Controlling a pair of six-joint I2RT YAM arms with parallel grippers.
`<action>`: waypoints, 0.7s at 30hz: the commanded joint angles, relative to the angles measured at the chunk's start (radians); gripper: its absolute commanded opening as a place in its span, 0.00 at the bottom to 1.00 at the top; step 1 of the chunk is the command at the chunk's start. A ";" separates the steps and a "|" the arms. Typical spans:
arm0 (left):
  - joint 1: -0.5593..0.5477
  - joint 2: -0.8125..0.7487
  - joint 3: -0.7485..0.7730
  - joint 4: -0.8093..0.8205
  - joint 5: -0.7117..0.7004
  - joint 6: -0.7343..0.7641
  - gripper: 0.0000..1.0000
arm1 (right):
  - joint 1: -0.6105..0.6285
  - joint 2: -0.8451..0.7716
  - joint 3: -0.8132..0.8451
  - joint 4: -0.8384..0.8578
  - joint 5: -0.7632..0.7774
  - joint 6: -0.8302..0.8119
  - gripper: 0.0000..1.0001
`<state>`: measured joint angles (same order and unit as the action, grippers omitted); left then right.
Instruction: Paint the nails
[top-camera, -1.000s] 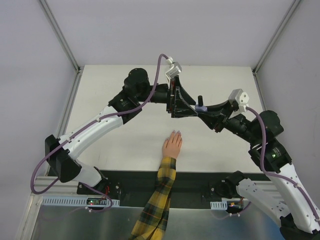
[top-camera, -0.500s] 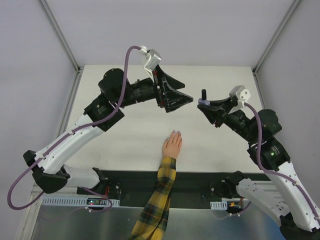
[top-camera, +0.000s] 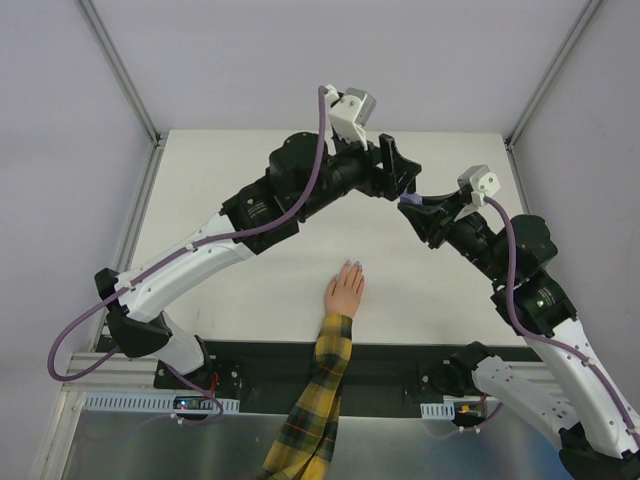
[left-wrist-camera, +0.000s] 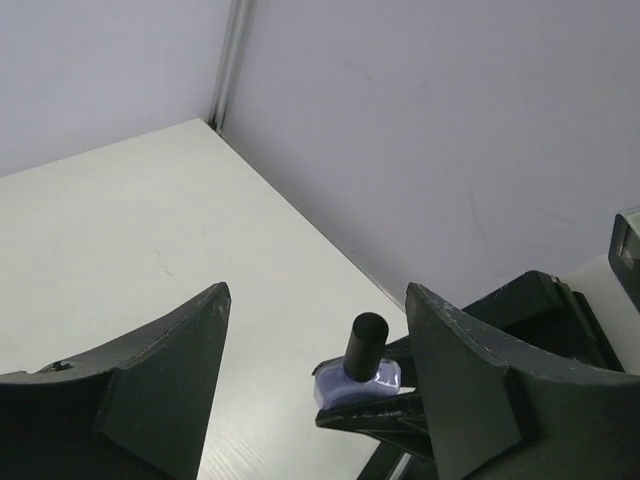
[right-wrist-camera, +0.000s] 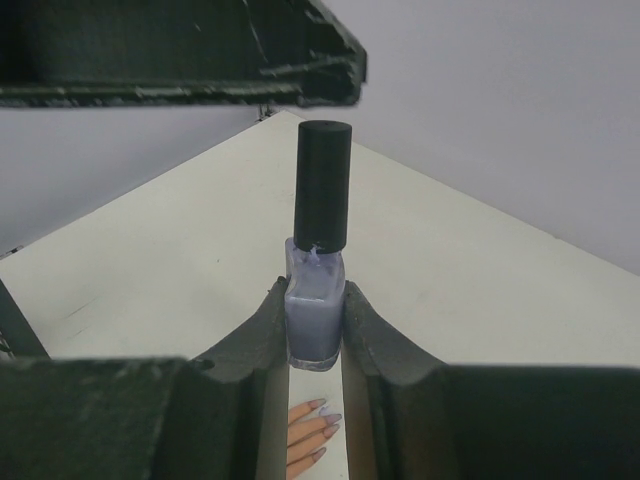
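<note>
So we've got the right gripper (right-wrist-camera: 316, 335) clamped on the squat glass body of a little lilac polish bottle (right-wrist-camera: 314, 325), held upright with its tall, glossy black cap (right-wrist-camera: 322, 185) on. The left gripper (left-wrist-camera: 317, 292) has its matte black, wedge-shaped fingers spread apart with nothing between them, sitting just above and beside that cap.

The nails (right-wrist-camera: 322, 415) belong to a pale hand (top-camera: 345, 292) lying flat on the white table (top-camera: 250, 270) near its front edge. It points away from the arm bases, with a yellow-and-dark plaid sleeve (top-camera: 318, 395) trailing back. The right wrist view shows us the nails closest: long, smooth and lilac-tinted, peeking through the gap under the bottle. We count about three there, and the rest are cut off.

From the top view they're tiny, and only a sliver of purple shows from the bottle. The left wrist view catches the bottle side-on.
</note>
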<state>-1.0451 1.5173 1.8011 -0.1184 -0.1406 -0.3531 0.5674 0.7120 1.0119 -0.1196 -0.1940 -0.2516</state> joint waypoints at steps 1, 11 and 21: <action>-0.024 0.030 0.086 -0.010 -0.048 -0.004 0.66 | 0.003 -0.011 0.054 0.041 0.018 0.008 0.00; -0.052 0.052 0.078 -0.013 -0.010 -0.029 0.52 | 0.003 -0.017 0.053 0.051 0.024 0.012 0.00; -0.053 0.066 0.064 -0.013 0.065 -0.041 0.41 | 0.003 -0.014 0.057 0.063 0.015 0.029 0.00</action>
<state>-1.0878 1.5742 1.8458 -0.1490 -0.1196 -0.3813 0.5674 0.7071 1.0119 -0.1162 -0.1825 -0.2432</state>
